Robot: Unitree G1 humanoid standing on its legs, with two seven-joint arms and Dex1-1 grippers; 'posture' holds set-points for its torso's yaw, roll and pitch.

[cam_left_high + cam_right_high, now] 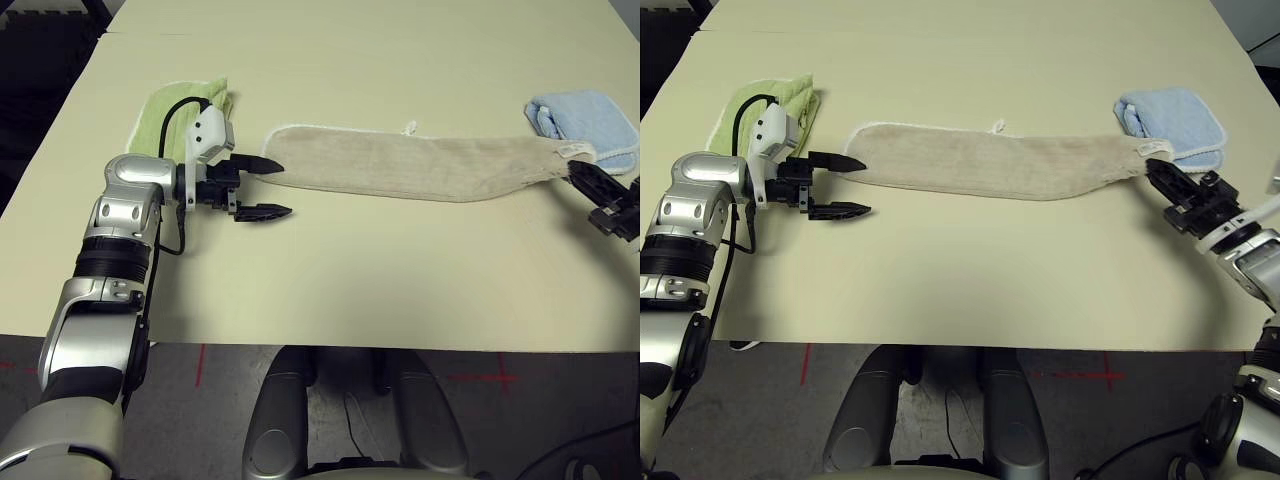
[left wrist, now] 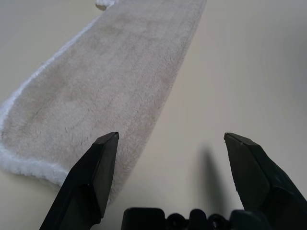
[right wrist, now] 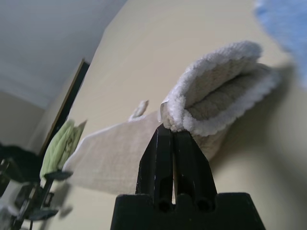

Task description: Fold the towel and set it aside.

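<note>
- towel [image 1: 985,163] stretched long across tabletop [image 1: 970,280], already halved lengthwise
- right pincer [image 1: 1162,172] clenched on its end, lifted to fold over
- left pincer [image 1: 262,188] released at other end, ready to pin
- green towel [image 1: 178,112], blue towel [image 1: 590,120] aside

The right gripper [image 1: 600,195] is cut off by the right edge of the left eye view; its arm lies outside that picture. In the right wrist view, the closed fingers [image 3: 160,158] cover the pinched edge of the towel [image 3: 218,91], so the depth of the grip cannot be determined. The light blue towel [image 3: 283,21] is blurred there and cut off at the corner. The light green towel [image 1: 175,115] is partly hidden behind the left gripper's white housing. The towel's far end leaves the left wrist view at the upper edge.
</note>
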